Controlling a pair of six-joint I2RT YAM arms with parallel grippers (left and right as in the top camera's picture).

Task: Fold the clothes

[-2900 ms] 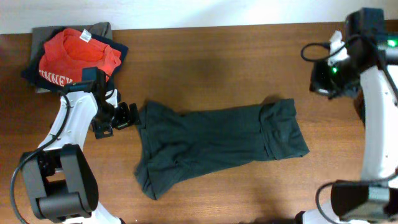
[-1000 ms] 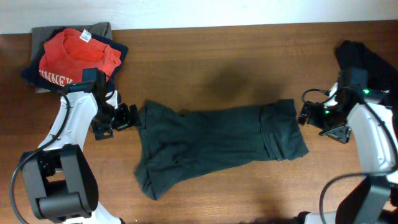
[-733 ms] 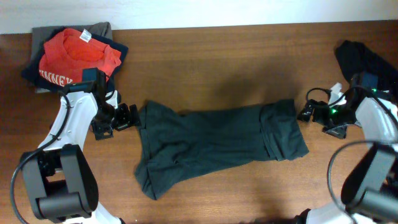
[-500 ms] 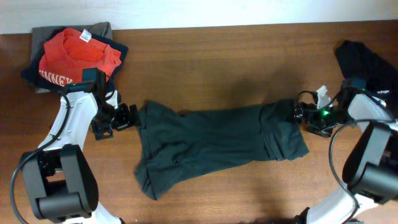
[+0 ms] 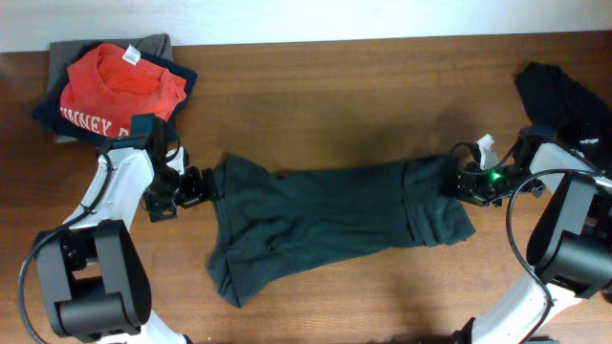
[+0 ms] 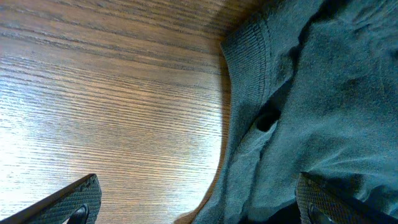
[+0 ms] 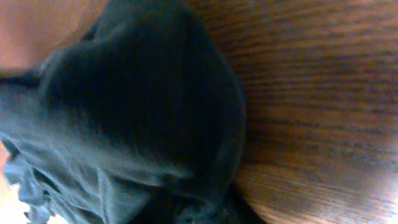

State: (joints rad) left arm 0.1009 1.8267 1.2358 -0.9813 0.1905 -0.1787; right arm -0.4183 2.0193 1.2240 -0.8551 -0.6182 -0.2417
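The clothes in play are one dark charcoal garment (image 5: 325, 220), spread crumpled across the middle of the table. My left gripper (image 5: 198, 184) is open at its left edge. In the left wrist view the ribbed hem (image 6: 249, 81) runs up between the wide-apart fingers (image 6: 71, 199), and one finger rests over the fabric. My right gripper (image 5: 457, 182) sits at the garment's right edge, shut on a bunch of the cloth. In the right wrist view the gathered fabric (image 7: 137, 106) hides the fingers.
A stack of folded clothes topped by a red shirt (image 5: 120, 81) lies at the back left corner. A black garment (image 5: 564, 100) is heaped at the right edge behind my right arm. Bare wooden table (image 5: 335, 96) runs behind the garment.
My right arm has swung in from the right to the garment's right edge and closed on the cloth. My left gripper has barely moved and stayed open.
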